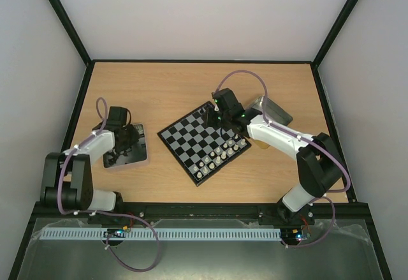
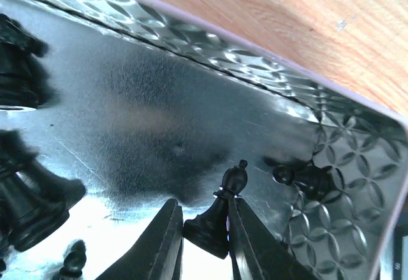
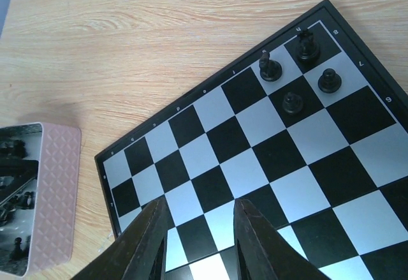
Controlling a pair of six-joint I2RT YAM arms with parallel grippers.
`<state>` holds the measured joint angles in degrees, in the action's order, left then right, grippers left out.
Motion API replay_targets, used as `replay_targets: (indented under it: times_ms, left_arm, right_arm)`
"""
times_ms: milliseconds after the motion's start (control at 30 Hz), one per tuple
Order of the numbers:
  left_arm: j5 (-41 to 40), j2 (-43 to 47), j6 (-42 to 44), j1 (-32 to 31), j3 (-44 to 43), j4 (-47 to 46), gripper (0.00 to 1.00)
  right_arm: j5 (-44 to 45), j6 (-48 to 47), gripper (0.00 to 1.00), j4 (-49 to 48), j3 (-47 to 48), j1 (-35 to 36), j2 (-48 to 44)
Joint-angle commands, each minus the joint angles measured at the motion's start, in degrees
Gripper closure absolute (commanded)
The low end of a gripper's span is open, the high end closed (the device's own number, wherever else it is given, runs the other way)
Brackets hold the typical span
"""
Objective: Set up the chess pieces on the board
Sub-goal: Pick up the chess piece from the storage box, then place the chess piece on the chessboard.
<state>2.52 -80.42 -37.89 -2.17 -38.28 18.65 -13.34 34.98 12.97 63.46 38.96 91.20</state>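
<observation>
The board (image 1: 191, 141) lies turned diamond-wise mid-table. White chess pieces (image 1: 217, 159) line its near right edge. Several black ones (image 3: 292, 102) stand in one corner of the board (image 3: 255, 159). Over the board's far side hangs my right gripper (image 1: 215, 119), open (image 3: 201, 206), with only squares showing between its fingers. My left gripper (image 1: 121, 147) is down inside the pink tin (image 1: 141, 155). There it is shut (image 2: 204, 202) on a tilted black bishop (image 2: 220, 213), pinched at the base. More black pieces (image 2: 25, 197) stand nearby, and a black pawn (image 2: 306, 178) lies on its side.
A second metal tin (image 1: 273, 109) sits behind the right arm at the board's far right corner. The pink tin's patterned wall (image 2: 344, 165) rises just right of the left fingers. Black frame rails edge the wooden table (image 1: 159, 88).
</observation>
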Motion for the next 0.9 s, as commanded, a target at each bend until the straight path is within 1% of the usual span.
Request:
replay_targets:
  times_ms: [0, 100, 200, 300, 400, 500, 633, 767, 867]
  left_arm:
    - [0.52, 4.5, -0.47, 0.24, 1.59, 1.02, 0.84]
    - [3.5, 8.22, -0.54, 0.2, 2.48, 0.82, 0.84]
    - [6.55, 12.99, -0.13, 0.0, 2.86, 0.71, 0.84]
    - [9.58, 17.4, 0.72, -0.17, 1.48, 0.85, 0.84]
    - [15.14, 21.73, 1.28, -0.79, -0.27, -1.08, 0.84]
    - [20.44, 23.92, 1.21, -2.52, -1.56, -4.55, 0.84]
    - [25.08, 24.97, 1.44, -6.9, -2.37, -9.58, 0.85]
    - [27.94, 24.52, 1.48, -12.34, -2.4, -14.99, 0.85]
    - [29.08, 23.66, 1.46, -15.74, -2.33, -17.7, 0.85]
  right_arm:
    - [-1.66, 1.1, 0.72, -2.8, -1.45, -0.05, -2.47]
    - [-4.88, 2.9, 0.71, -4.73, -2.16, -0.05, -2.69]
    - [-9.95, 4.44, 0.71, -7.78, -2.99, -0.03, -2.76]
    - [-15.94, 6.81, 0.7, -12.18, -4.12, -0.07, -3.13]
    - [-20.83, 9.48, 0.68, -17.08, -4.96, -0.04, -3.54]
    - [-24.58, 12.74, 0.63, -21.39, -5.32, 0.05, -4.02]
    - [-26.87, 16.18, 0.54, -26.77, -5.63, 0.64, -5.13]
    - [-27.6, 18.23, 0.45, -29.71, -5.18, 1.55, -5.93]
    - [-27.28, 17.86, 0.41, -29.55, -4.67, 2.28, -6.29]
